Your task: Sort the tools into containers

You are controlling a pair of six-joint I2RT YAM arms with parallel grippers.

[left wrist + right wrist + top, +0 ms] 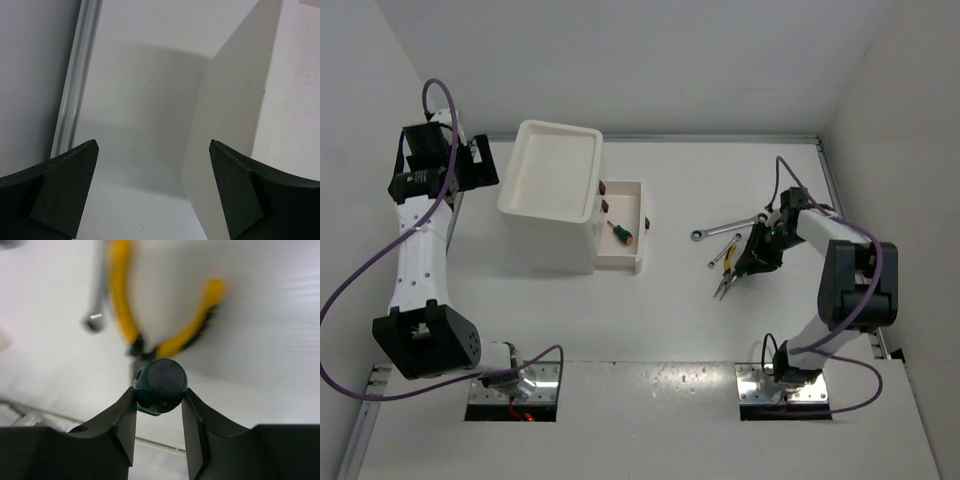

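Right gripper [160,394] clamps green-handled screwdriver [161,380], yellow-handled pliers [122,310] just beyond fingertips [125,412]; left gripper [152,150] gapes empty. Pick step; next likely: lift clear, carry to open drawer [618,263].

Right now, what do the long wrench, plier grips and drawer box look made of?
Long wrench: bare metal, silver sheen. Plier grips: likely rubbery plastic coating, yellow and black; blurred here. Drawer box: probably plastic, smooth opaque white, moulded rim.

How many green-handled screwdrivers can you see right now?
2. One green-handled screwdriver lies in the open drawer; the other sits between the fingers of the right gripper. More may be hidden.
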